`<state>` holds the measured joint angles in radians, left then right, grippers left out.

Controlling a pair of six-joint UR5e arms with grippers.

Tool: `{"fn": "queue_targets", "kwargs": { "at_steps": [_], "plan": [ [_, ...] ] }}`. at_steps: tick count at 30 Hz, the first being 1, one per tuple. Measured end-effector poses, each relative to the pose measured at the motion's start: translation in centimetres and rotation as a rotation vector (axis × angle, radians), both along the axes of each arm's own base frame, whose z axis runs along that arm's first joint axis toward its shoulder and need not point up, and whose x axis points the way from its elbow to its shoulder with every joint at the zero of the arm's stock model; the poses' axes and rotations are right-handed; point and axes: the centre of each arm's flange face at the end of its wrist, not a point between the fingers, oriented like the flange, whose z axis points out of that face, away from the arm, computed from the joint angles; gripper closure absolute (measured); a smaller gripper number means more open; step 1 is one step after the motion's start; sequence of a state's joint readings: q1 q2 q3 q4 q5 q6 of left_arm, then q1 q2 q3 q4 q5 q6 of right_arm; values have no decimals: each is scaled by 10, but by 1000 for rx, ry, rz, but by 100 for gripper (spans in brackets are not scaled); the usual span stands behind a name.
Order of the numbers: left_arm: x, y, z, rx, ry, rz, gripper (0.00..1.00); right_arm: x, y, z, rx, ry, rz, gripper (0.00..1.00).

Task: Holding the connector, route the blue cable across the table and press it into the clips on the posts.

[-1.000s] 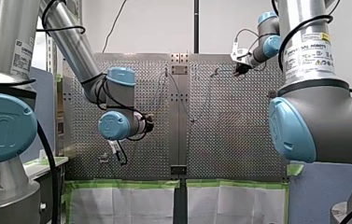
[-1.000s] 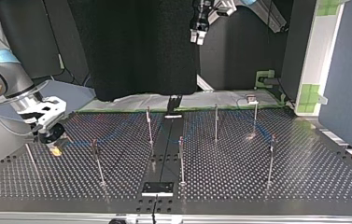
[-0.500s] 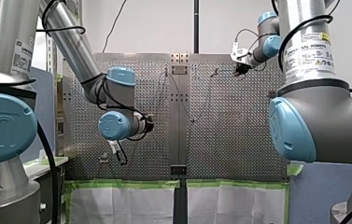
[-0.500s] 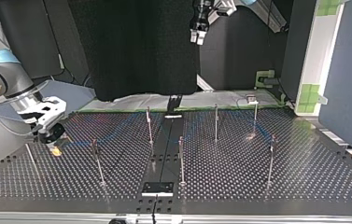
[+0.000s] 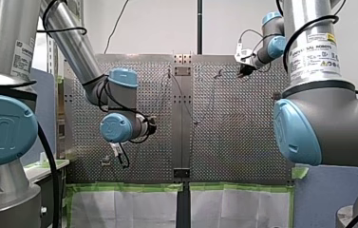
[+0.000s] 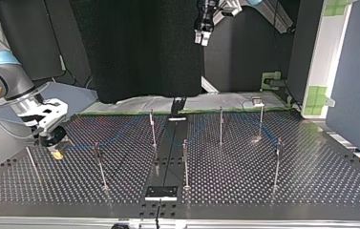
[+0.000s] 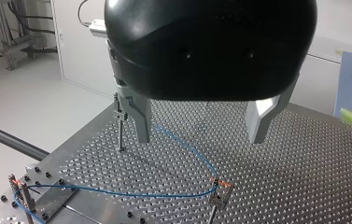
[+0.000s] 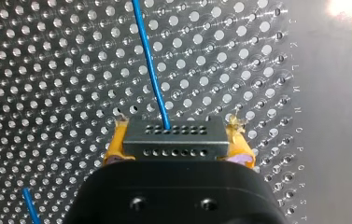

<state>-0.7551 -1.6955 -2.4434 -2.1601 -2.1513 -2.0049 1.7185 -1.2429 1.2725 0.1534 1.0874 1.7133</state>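
In the right wrist view my right gripper (image 8: 177, 144) is shut on the grey connector (image 8: 173, 138), with a yellow pad on each side. The blue cable (image 8: 150, 65) runs from the connector away over the perforated table. In the top view this gripper (image 6: 53, 143) sits low over the table at the left. The cable (image 6: 120, 135) trails from it towards the middle posts (image 6: 152, 126). My left gripper (image 7: 201, 135) hangs open and empty high above the table, also seen at the top view's upper edge (image 6: 202, 39). Below it the cable (image 7: 187, 149) passes through a clip on a post (image 7: 220, 193).
Several thin posts stand across the table, among them one at the top view's right (image 6: 277, 162) and one near the front (image 6: 185, 162). A black plate (image 6: 161, 192) lies at the near middle. A dark screen (image 6: 144, 47) hangs behind the table.
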Motion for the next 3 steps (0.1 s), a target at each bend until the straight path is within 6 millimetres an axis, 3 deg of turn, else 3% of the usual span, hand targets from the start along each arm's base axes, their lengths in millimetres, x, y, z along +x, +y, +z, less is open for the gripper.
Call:
{"fn": "queue_targets", "kwargs": {
  "at_steps": [3],
  "plan": [
    [0,0,0,0,0,0,0,0,0,0,0,0,0,100]
  ]
}}
